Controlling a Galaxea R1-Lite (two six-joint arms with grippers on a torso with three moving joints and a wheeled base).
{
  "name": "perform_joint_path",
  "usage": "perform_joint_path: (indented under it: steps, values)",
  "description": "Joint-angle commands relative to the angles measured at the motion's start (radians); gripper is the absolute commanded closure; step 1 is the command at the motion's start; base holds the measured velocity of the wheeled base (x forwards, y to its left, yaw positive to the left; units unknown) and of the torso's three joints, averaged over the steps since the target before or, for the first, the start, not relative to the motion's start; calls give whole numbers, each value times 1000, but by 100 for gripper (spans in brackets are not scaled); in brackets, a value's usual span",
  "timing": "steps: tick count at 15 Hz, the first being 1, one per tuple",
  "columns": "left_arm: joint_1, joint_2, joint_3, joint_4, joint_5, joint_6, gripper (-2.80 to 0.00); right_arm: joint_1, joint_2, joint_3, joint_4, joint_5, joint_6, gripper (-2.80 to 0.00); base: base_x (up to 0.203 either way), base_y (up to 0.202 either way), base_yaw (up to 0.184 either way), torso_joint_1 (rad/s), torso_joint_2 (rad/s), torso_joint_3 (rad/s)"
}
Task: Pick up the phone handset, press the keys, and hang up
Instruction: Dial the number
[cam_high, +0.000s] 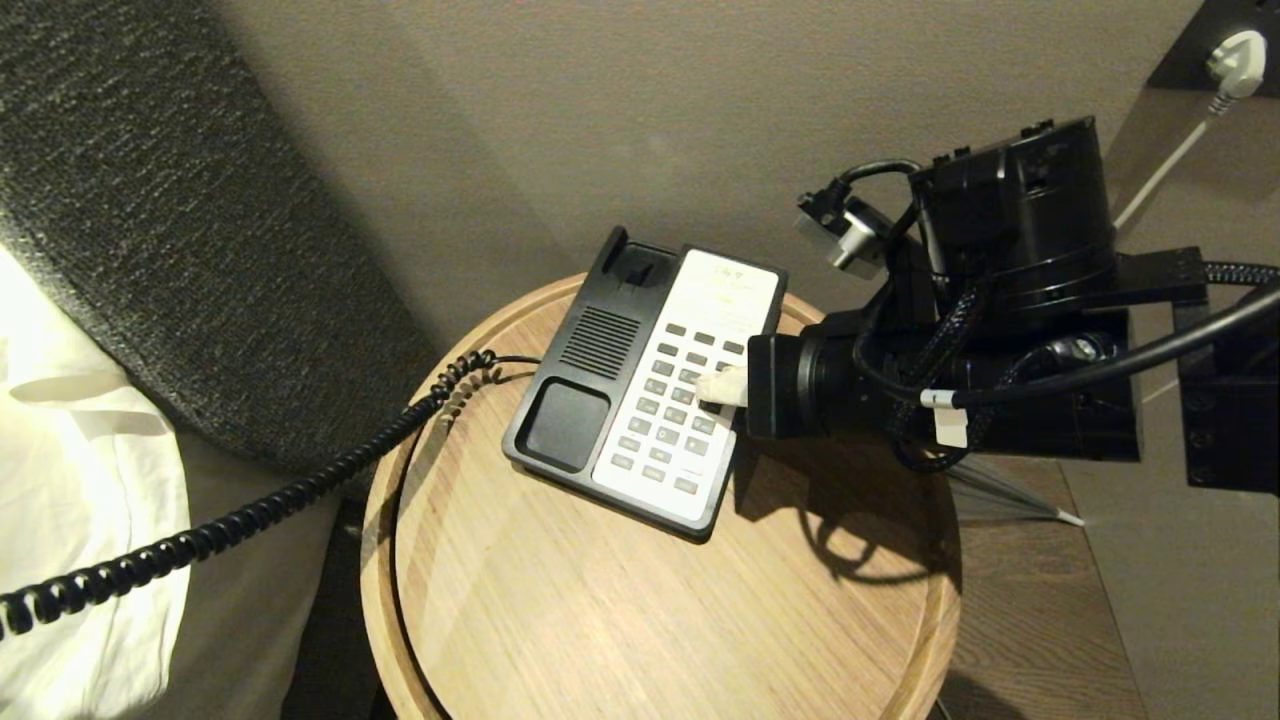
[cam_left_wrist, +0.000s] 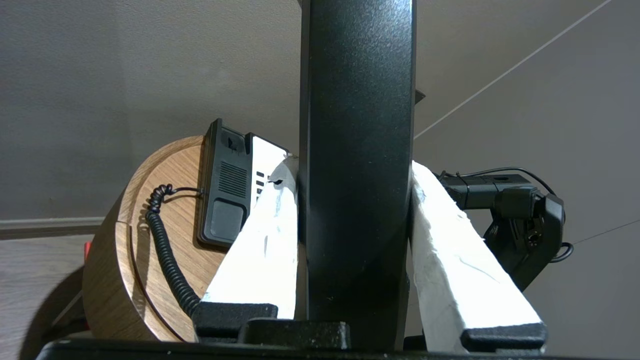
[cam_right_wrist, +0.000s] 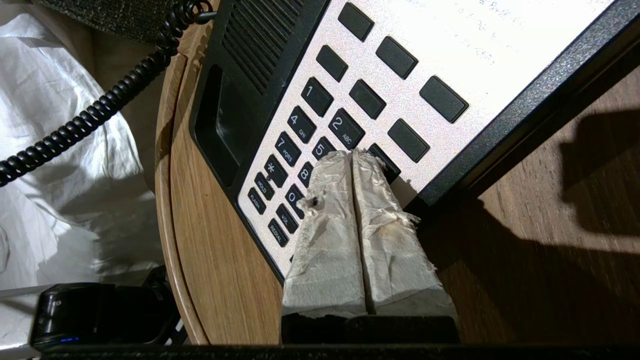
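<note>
Right gripper (cam_right_wrist: 352, 156) fingers pressed together, tips on keypad (cam_right_wrist: 320, 150) near "5" and "2 ABC". Left gripper (cam_left_wrist: 354, 170) fingers clamped around phone handset (cam_left_wrist: 356, 150). Legible at the keypad's bottom: "HOLD", "FLASH", "REDIAL".

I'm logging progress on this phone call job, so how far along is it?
Done: phone handset is lifted, clamped in the left gripper; the cradle sits empty. In hand: the shut right gripper tips rest on the keypad. Left: hanging up.

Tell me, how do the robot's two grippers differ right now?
The left gripper is clamped on the black phone handset, away from the table, while the right gripper holds nothing. The left's fingers stand apart around the handset; the right's are pressed together, tips on the phone base keypad. Both have white-wrapped fingers.
</note>
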Motion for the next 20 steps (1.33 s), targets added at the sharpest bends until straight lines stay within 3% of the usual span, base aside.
perform_joint_path:
  steps: [1,20]
  values:
    - [0,-4,1,1,1,-2,0,0,-3,-10,2,3,9,0,0,0,0,0,0,0]
    - [0,-14,7,1,-1,-2,0,29,-37,25,26,27,41,0,0,0,0,0,0,0]
